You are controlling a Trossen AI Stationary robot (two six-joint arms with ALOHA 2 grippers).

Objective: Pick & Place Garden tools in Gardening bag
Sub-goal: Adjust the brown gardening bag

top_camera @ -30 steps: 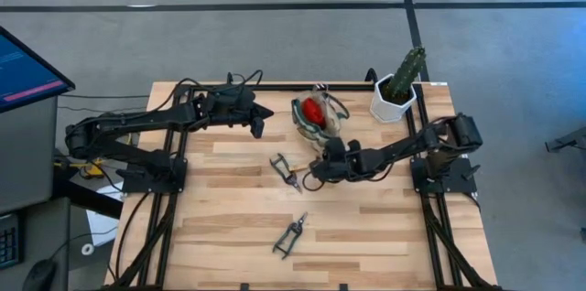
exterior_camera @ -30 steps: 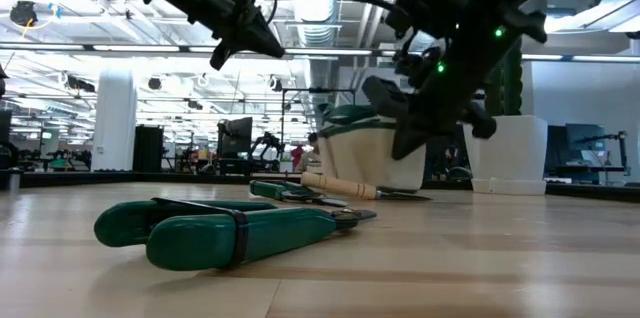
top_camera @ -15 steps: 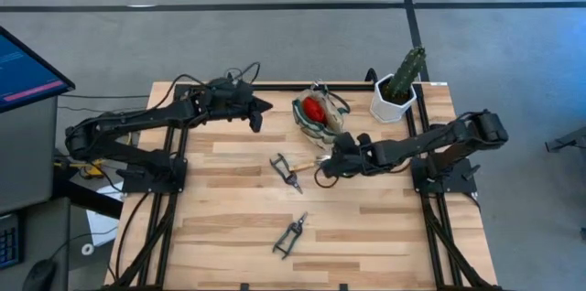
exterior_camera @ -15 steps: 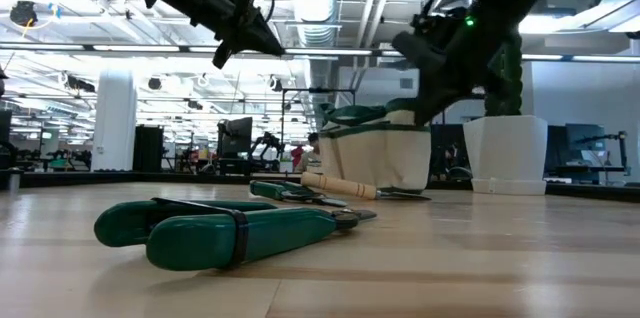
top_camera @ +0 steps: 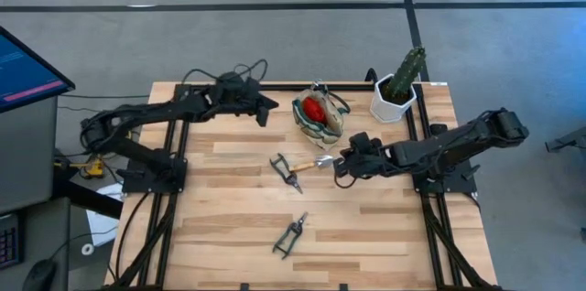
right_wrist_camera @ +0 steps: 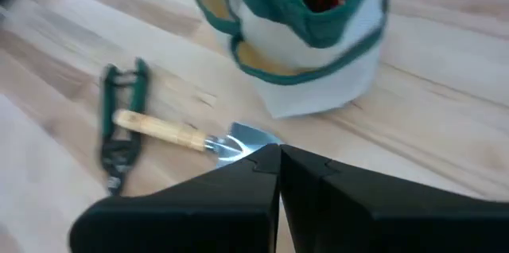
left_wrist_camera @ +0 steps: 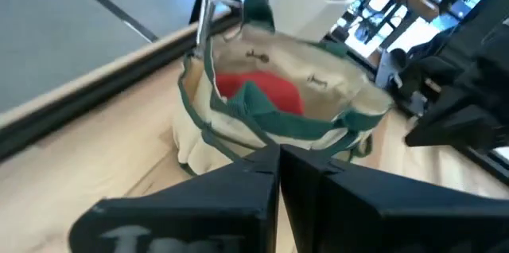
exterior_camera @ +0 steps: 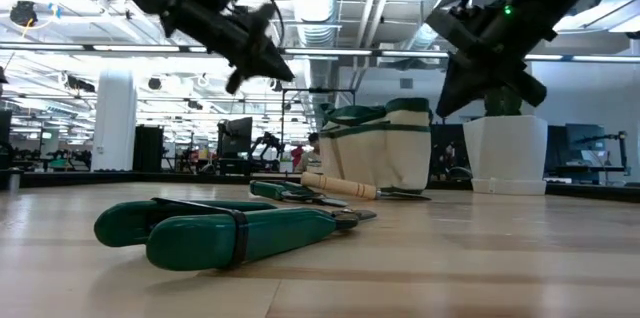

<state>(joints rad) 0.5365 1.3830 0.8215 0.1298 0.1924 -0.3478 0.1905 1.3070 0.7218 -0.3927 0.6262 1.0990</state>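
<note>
Wooden table (top_camera: 366, 227) seen from above, with both arms raised over it. The bag (top_camera: 318, 115) stands upright near the far edge, just left of the white cactus pot (top_camera: 395, 99); a red-headed tool (top_camera: 314, 109) lies inside it. The trowel (top_camera: 306, 165), with wooden handle and metal blade, rests flat on the table in front of the bag, its handle lying across the green-handled shears (top_camera: 286, 171). A second pair of shears (top_camera: 290, 235) lies well apart from these, toward the near edge. The left gripper (top_camera: 266, 106) hangs above the table just left of the bag, jaws together and empty. The right gripper (top_camera: 345, 159) hovers just right of the trowel blade, in front of the bag, jaws likewise together and holding nothing. In the low view both grippers are clear of the table surface.
</note>
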